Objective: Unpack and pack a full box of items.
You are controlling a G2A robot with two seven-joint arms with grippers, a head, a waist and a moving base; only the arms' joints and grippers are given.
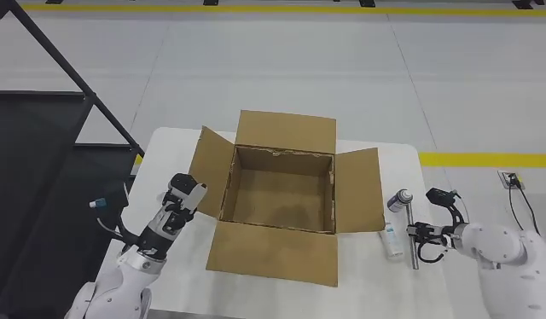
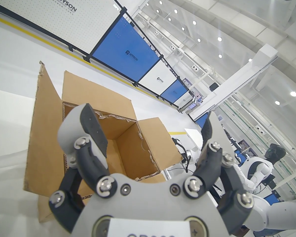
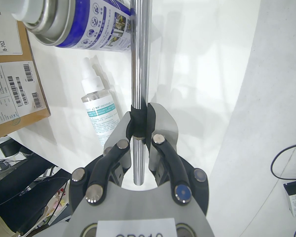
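Cropped at the picture's edge: spray can. Right of the open box, low over the table: right gripper pinching metal rod. Left of it, raised: left gripper, jaws spread.

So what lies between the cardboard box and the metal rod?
A small bottle lying flat, and a spray can; the right wrist view shows both.

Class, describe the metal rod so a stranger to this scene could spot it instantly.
Start at the open box and go to the side with the right gripper. Beside a spray can and a small bottle is the rod: thin, shiny, unlabelled metal, clamped in that gripper.
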